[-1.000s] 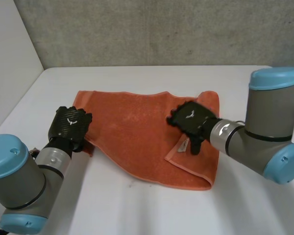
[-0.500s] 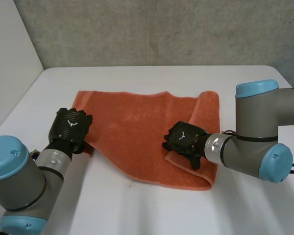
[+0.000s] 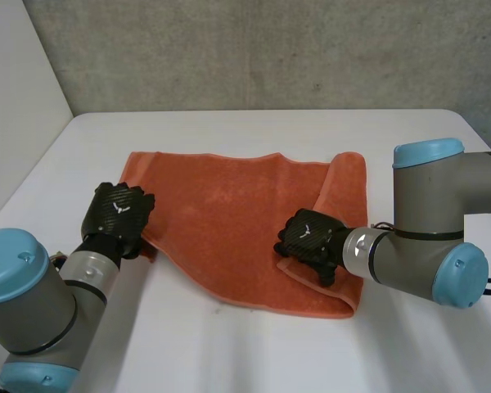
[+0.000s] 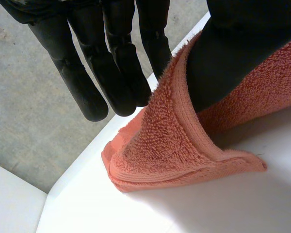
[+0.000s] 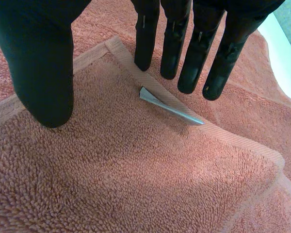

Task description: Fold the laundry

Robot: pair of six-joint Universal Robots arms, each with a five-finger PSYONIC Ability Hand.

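Left hand pinches a corner of the one orange towel; right hand rests on its folded flap, fingers straight and spread. White worktop, grey concrete wall behind.

Orange terry towel lies spread, its right part folded over, left corner seemingly raised.

towel fuzzy terry cloth; table smooth matt

Left hand pinches cloth between thumb and straight fingers — right hand palm-down, fingers straight, thumb apart.
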